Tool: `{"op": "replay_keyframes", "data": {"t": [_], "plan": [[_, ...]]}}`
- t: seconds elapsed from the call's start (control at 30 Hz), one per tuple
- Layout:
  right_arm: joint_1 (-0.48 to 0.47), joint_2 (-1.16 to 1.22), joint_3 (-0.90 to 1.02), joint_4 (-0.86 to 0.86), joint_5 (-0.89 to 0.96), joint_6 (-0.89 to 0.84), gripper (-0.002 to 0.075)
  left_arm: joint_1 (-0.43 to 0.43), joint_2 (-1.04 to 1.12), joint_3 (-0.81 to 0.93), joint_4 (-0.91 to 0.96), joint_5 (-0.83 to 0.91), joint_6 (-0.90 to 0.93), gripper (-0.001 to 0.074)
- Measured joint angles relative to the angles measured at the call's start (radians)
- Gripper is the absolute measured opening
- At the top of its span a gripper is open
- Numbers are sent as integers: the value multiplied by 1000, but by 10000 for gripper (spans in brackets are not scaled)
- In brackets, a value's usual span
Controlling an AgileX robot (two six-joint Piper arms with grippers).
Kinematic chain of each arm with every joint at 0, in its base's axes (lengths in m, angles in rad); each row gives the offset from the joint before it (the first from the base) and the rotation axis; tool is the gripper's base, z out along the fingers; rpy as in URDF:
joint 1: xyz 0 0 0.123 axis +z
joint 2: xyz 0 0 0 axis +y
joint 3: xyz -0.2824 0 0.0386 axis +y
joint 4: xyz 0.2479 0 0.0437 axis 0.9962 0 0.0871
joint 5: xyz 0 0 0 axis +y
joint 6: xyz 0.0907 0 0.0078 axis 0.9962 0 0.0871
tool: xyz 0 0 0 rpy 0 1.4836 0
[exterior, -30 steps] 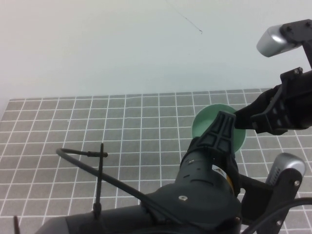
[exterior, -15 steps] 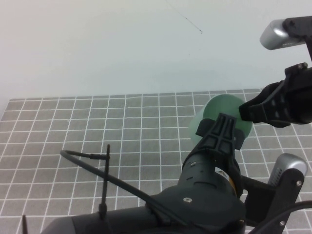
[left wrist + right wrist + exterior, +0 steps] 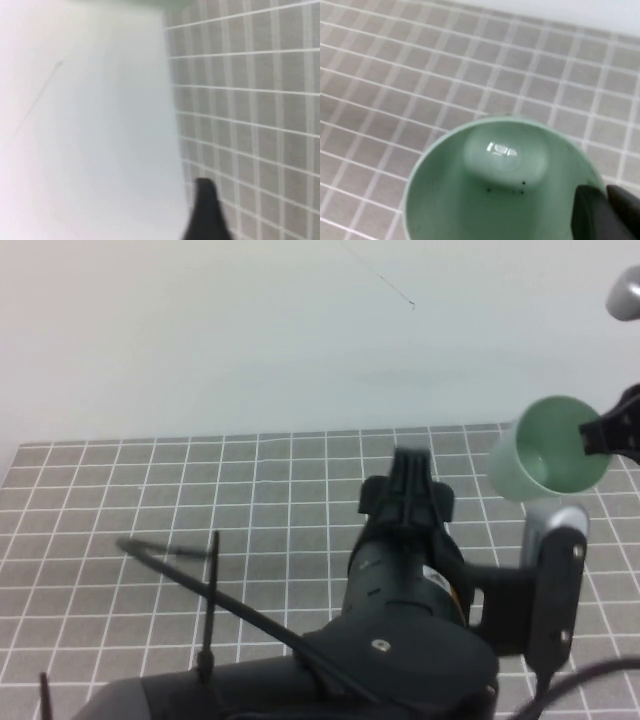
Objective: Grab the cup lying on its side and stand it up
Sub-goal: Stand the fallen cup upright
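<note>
A grey gridded table [image 3: 150, 490] is backed by a pale wall. The cup [image 3: 548, 448] is gripped by its rim in the closed right hand [image 3: 605, 432], raised at the table's far right, mouth tilted up. The left hand [image 3: 408, 472], empty, is seen mid-table; it is about half open.

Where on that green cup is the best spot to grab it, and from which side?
By the rim, from above. The cup has no handle and its mouth faces up, so a thin wall is all there is to pinch. The right pincer is shut on the cup's rim that way, one finger inside, holding it at the mat's far right. The left pincer sits mid-mat, touching nothing.
</note>
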Motion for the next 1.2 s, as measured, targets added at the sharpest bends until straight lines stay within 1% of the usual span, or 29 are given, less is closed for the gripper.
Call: {"op": "replay_keyframes", "data": {"t": [0.03,0.07,0.13,0.17,0.23,0.3,0.37,0.47,0.6,0.7,0.83,1.03,1.2], "plan": [[-5,8,0,-9,11,-2,0,0,0,0,41,18,-34,318],[-10,13,0,-13,26,-5,0,0,0,0,86,47,-83,240],[-14,24,0,-18,51,-21,0,2,-2,0,161,127,-176,49],[-16,33,0,-18,65,-38,0,4,-8,0,187,170,-222,7],[-16,49,0,-11,101,-60,0,21,-39,-2,181,203,-316,8],[-16,69,0,-11,137,-87,0,47,-99,-2,123,194,-398,8],[-16,89,0,-1,172,-114,-1,81,-169,-2,53,182,-440,8],[-16,112,0,53,187,-160,-1,170,-288,-2,-77,161,-443,8],[-16,161,0,148,130,-206,0,296,-435,-2,-281,125,-418,1],[-8,222,0,218,82,-219,1,350,-494,-2,-368,123,-376,1],[22,324,-28,223,20,-222,2,359,-509,0,-375,123,-337,1],[75,462,-180,223,66,-206,2,359,-511,0,-375,123,-330,1],[92,581,-309,206,140,-206,2,359,-552,0,-403,114,-437,1]]}}
